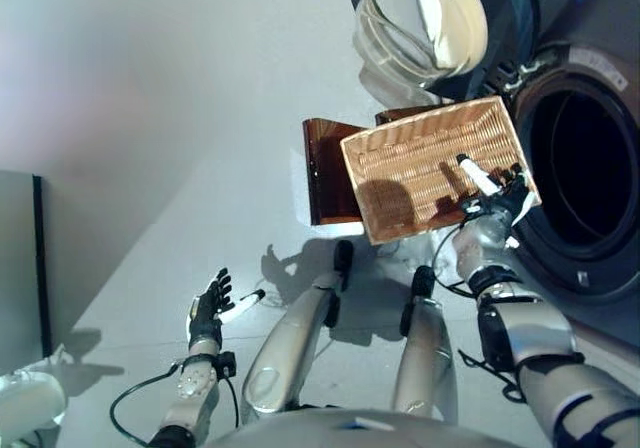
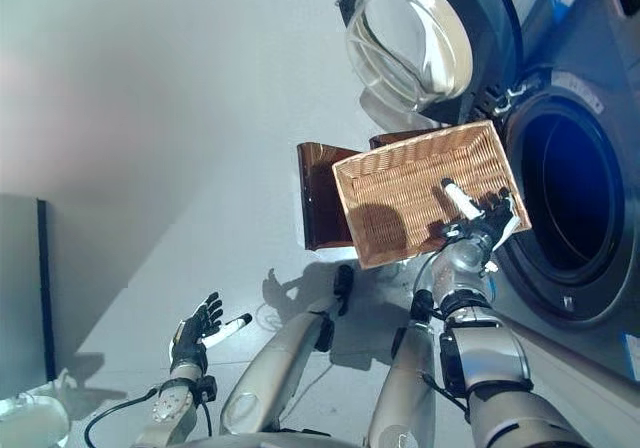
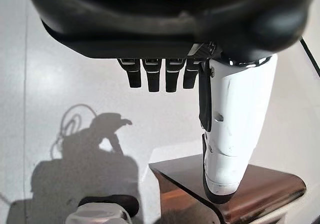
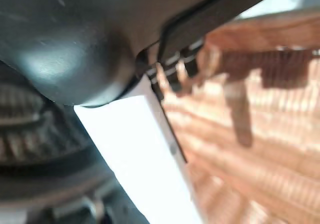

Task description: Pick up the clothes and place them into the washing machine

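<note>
Hanging idle low at left with fingers spread, dark left hand (image 1: 208,308) — dark right hand (image 2: 487,218) open at empty rectangular wicker basket (image 2: 400,193) beside open round washing-machine drum (image 2: 565,193) — seemingly finishing.

The right hand (image 1: 497,204) is open at the near right rim of the basket (image 1: 420,163), thumb inside, fingers over the edge — the basket is tilted, just left of the washing machine drum opening (image 1: 590,178). Beyond the hand, above the basket, stands the open washer door (image 1: 425,18); behind and under the basket's left end, on the floor (image 1: 180,118), sits a stool (image 1: 328,168). The left hand (image 1: 207,311) hangs well apart to the left and nearer — fingers spread, above the floor.
</note>
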